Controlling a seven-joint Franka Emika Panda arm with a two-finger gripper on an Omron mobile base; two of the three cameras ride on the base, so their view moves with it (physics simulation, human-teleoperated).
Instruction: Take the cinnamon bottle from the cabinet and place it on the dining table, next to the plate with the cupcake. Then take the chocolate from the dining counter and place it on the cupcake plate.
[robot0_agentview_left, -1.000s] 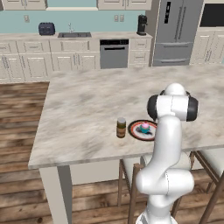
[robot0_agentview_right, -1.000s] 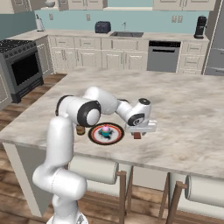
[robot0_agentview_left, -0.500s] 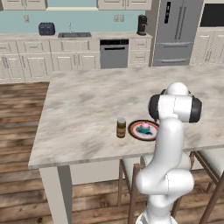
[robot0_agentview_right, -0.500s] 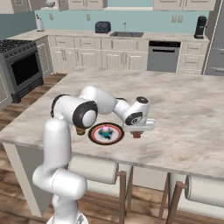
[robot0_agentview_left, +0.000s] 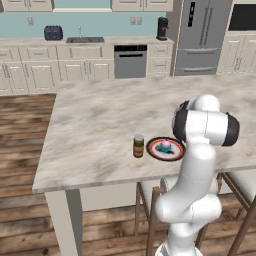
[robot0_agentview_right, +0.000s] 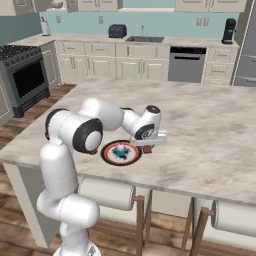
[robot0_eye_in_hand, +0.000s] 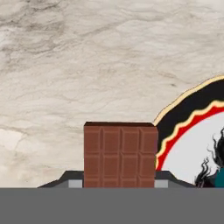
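Hand view gives you the clearest look: the chocolate (robot0_eye_in_hand: 120, 154) stands between the 2 dark tips of the claw (robot0_eye_in_hand: 119, 180), which is closed on it. You can see its grid of small squares facing the camera. Its lower end is hidden by the bottom of that picture. Behind it lies the veined marble counter (robot0_eye_in_hand: 87, 65), and just to its right curves the rim of the plate (robot0_eye_in_hand: 188, 118), with a pale outer edge, a dark band and a red wavy line inside.

In the right base view you see the arm reaching across the counter (robot0_agentview_right: 210, 135), with the claw (robot0_agentview_right: 148, 148) low over the surface just beside the plate (robot0_agentview_right: 107, 152), on the side away from the arm's base. The chocolate (robot0_agentview_right: 147, 149) shows as a small brown shape under the hand; you cannot tell from here whether it touches the marble. The cupcake (robot0_agentview_right: 120, 148) sits in the middle of the plate, pink on top, teal below.

In the left base view the jar (robot0_agentview_left: 138, 146) stands upright on the counter (robot0_agentview_left: 95, 125), just beside the plate (robot0_agentview_left: 165, 156) and apart from it. The cupcake (robot0_agentview_left: 164, 146) sits on the plate, and the arm's white elbow covers the plate's right edge.
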